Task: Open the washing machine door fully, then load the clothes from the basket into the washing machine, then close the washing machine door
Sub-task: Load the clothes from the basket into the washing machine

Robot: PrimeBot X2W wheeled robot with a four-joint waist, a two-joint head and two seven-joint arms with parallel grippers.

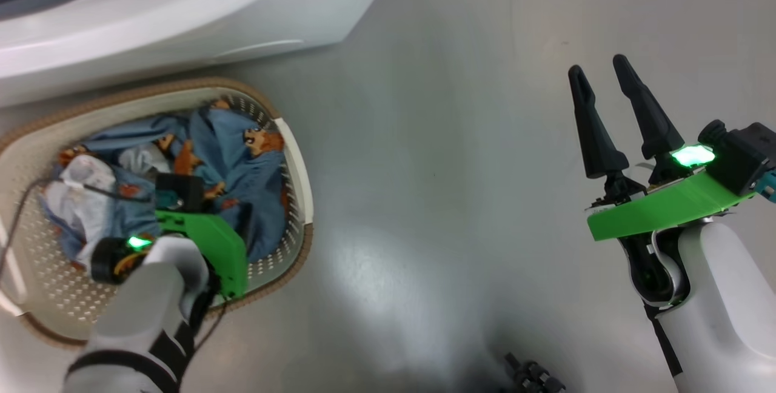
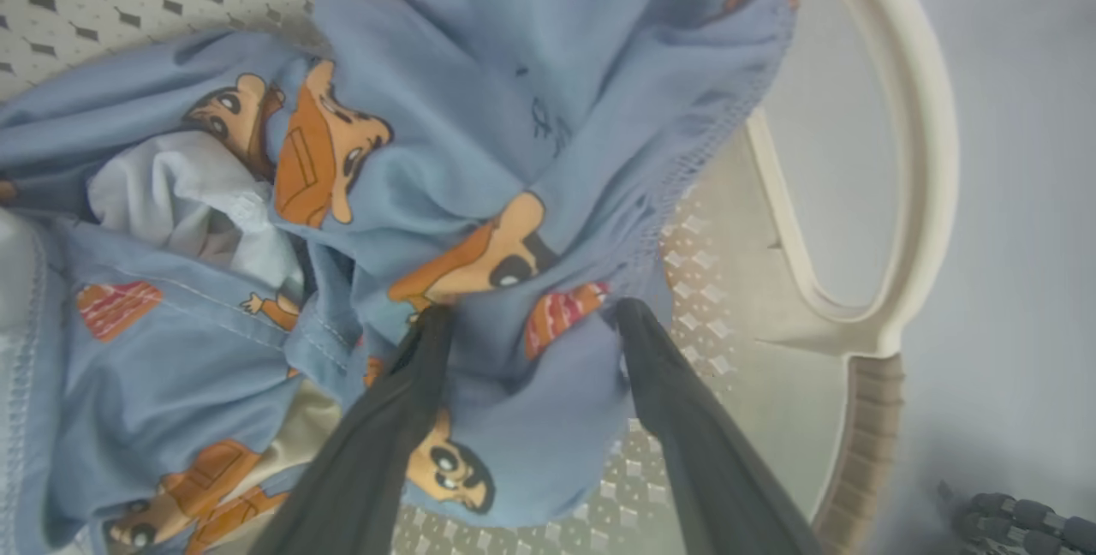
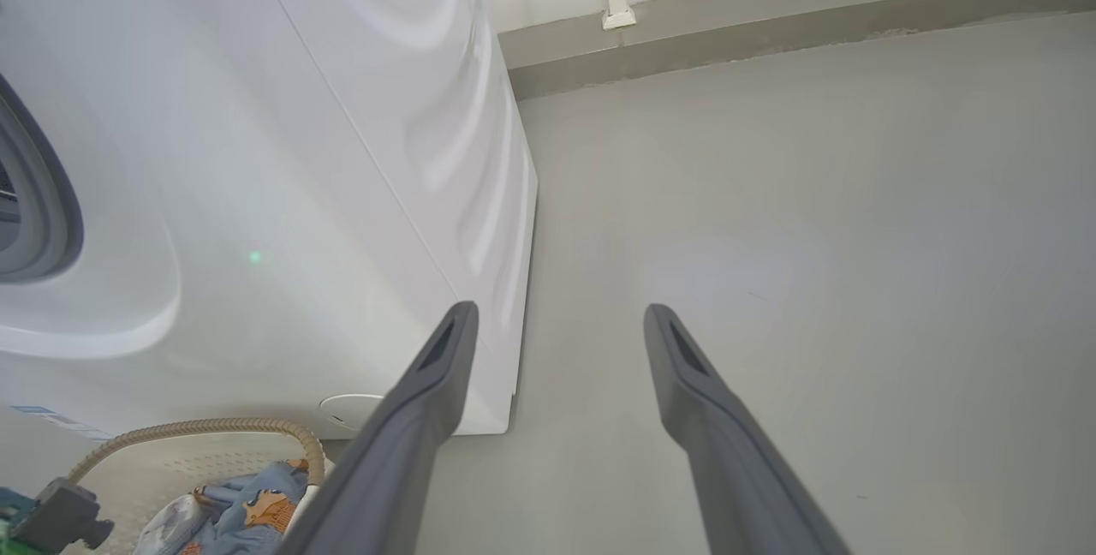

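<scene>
From the head view, the basket (image 1: 297, 156) stands on the grey floor (image 1: 454, 168), just beside the front of the washing machine (image 1: 182, 11). The clothes (image 1: 248, 162) lie inside it as a crumpled heap. The left arm (image 1: 151, 296) reaches down towards this heap, so it is clearly the nearer one. The right gripper (image 1: 599, 67) hangs well apart, over bare floor, with its two fingers spread and nothing between them.

From the left wrist view, the left gripper (image 2: 533, 313) is released, not clenched. Its dark fingers stand on both sides of a hanging fold of blue cloth, and their tips are still above the fabric. The fold lies straight ahead between the fingers, so I think a move down and then a squeeze are needed to take it. The cloth is soft and thin, with stitched hems and orange cartoon figures. The basket wall is hard cream plastic with small holes and a looped handle (image 2: 925, 152).

From the right wrist view, the right gripper points along the floor past the smooth white corner of the machine.
</scene>
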